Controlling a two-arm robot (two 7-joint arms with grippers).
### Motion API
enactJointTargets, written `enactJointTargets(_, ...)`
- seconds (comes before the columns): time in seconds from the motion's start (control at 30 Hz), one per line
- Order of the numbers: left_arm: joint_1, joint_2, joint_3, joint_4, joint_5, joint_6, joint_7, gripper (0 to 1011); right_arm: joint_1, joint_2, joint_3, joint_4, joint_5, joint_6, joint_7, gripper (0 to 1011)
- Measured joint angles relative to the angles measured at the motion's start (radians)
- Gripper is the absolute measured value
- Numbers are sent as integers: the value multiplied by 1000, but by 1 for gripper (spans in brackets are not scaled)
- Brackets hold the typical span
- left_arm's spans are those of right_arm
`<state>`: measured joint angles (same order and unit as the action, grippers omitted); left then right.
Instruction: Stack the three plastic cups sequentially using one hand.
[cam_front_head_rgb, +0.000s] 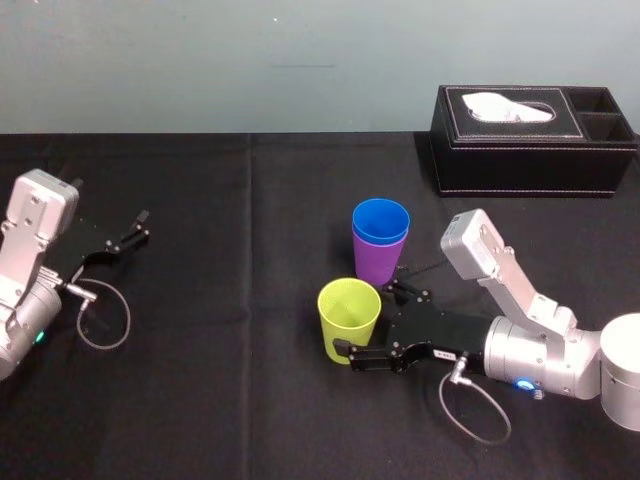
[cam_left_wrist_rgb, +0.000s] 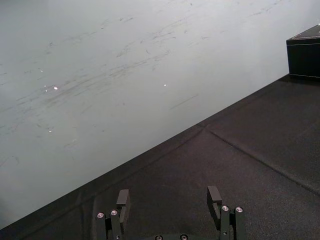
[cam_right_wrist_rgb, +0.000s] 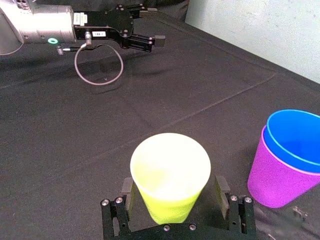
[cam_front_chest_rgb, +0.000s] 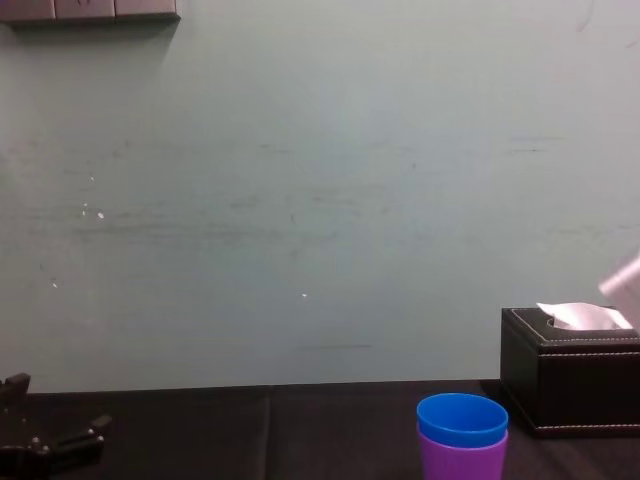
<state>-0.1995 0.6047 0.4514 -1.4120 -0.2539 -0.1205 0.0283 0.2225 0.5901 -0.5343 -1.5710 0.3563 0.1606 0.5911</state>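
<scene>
**Left to right across the black-draped table (cam_front_head_rgb: 250, 400).**

**Left gripper (cam_front_head_rgb: 135, 228):** It is parked at the table's left edge, well apart from all three cups. The fingers are spread and nothing is held between them.

**Yellow-green cup (cam_front_head_rgb: 348, 315):** It stands upright near the table's centre, mouth up, so its long axis is vertical. It is flanked by the fingers of the right gripper (cam_front_head_rgb: 368, 320), which is brought in low and level from the cup's right side. In the right wrist view the cup (cam_right_wrist_rgb: 170, 175) is seen between the two pads, with a gap visible on at least one side. The right gripper (cam_right_wrist_rgb: 172, 200) is therefore judged unclenched, straddling the cup and not yet gripping it.

**Blue cup (cam_front_head_rgb: 381, 220) and purple cup (cam_front_head_rgb: 377, 262):** The blue cup is already nested in the purple one, and both are upright. This pair stands near the yellow-green cup, farther from the robot and slightly to its right, and the two are not touching.

**Black tissue box (cam_front_head_rgb: 530, 140):** It lies at the far right and is not part of the task.

**Relation governing the coming move:** One cup is left to be stacked. The right arm is much the nearer. The cup would have to be clasped, raised above the blue rim, carried a short way forward and rightward, and lowered along the vertical axis.
</scene>
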Motion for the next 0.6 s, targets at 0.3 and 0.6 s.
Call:
enactJointTargets(0.3,0,0,0,0,0,0,0,1011,15,-13,-12,8,-15,-7,-5,1003)
enactJointTargets(0.6,0,0,0,0,0,0,0,1011,13,-11,-10,6,-15,-7,-6,1000)
